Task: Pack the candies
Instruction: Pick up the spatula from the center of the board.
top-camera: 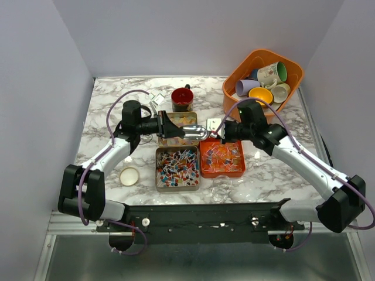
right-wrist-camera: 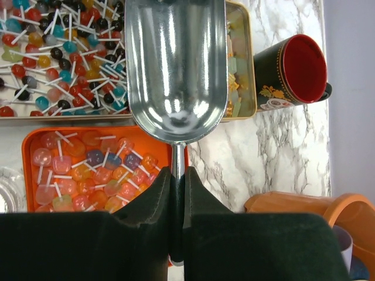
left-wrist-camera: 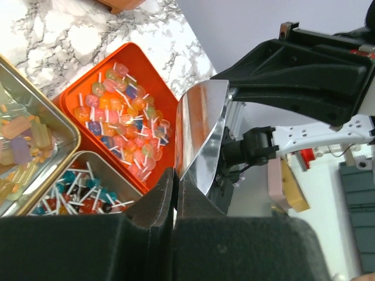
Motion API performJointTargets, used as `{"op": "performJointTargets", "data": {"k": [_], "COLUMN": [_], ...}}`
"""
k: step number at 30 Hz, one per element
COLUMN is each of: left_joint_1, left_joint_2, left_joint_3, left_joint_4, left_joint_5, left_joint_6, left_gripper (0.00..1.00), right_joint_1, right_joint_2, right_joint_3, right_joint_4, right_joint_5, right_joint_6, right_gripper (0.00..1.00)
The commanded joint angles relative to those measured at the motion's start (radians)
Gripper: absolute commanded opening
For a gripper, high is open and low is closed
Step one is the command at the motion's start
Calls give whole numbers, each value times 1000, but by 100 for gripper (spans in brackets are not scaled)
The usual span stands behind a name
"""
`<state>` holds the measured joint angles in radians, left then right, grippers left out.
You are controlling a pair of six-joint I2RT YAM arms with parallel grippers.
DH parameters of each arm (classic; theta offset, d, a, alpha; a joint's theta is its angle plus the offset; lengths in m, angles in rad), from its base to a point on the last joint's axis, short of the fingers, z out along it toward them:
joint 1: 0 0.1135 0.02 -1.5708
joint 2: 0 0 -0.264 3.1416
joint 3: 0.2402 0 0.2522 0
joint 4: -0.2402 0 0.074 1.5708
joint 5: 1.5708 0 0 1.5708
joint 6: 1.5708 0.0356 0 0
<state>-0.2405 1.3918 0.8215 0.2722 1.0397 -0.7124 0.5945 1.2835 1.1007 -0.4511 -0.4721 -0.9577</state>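
An empty metal scoop (top-camera: 196, 131) hangs over the tins between both grippers. My left gripper (top-camera: 176, 126) is slightly open at the rim of its bowl (left-wrist-camera: 202, 129). My right gripper (top-camera: 218, 132) is shut on its thin handle (right-wrist-camera: 177, 161), with the bowl (right-wrist-camera: 176, 64) pointing away. The candies lie in three open tins. A gold tin (top-camera: 158, 170) holds red, blue and white stick sweets (right-wrist-camera: 58, 52). An orange tin (top-camera: 203, 158) holds pale clear-wrapped ones (right-wrist-camera: 88, 170). A gold tin behind (top-camera: 176, 142) holds pastel squares (left-wrist-camera: 23, 146).
A dark mug with a red inside (top-camera: 182, 98) stands behind the tins. An orange basket (top-camera: 258, 54) with several mugs sits at the back right. A round white lid (top-camera: 129, 175) lies at the front left. A small clear piece (top-camera: 155, 98) lies at the front.
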Motion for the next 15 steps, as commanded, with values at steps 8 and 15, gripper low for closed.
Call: {"op": "performJointTargets", "data": {"k": [8,15], "left_joint_1": [78,46], "left_joint_2": [-73,-105], "left_joint_3": [77,-5], "left_joint_4": [-404,-424], "left_joint_5": [-234,-299], "left_joint_6": [269,324], "left_gripper": [72,57], "right_joint_1": [-120,-148], "right_joint_2": [68,172], "right_joint_3": [194,284], "right_joint_4": [-549,-793], "right_joint_5": [130,341], "right_joint_6": [-381,-565], "right_gripper": [1,1]}}
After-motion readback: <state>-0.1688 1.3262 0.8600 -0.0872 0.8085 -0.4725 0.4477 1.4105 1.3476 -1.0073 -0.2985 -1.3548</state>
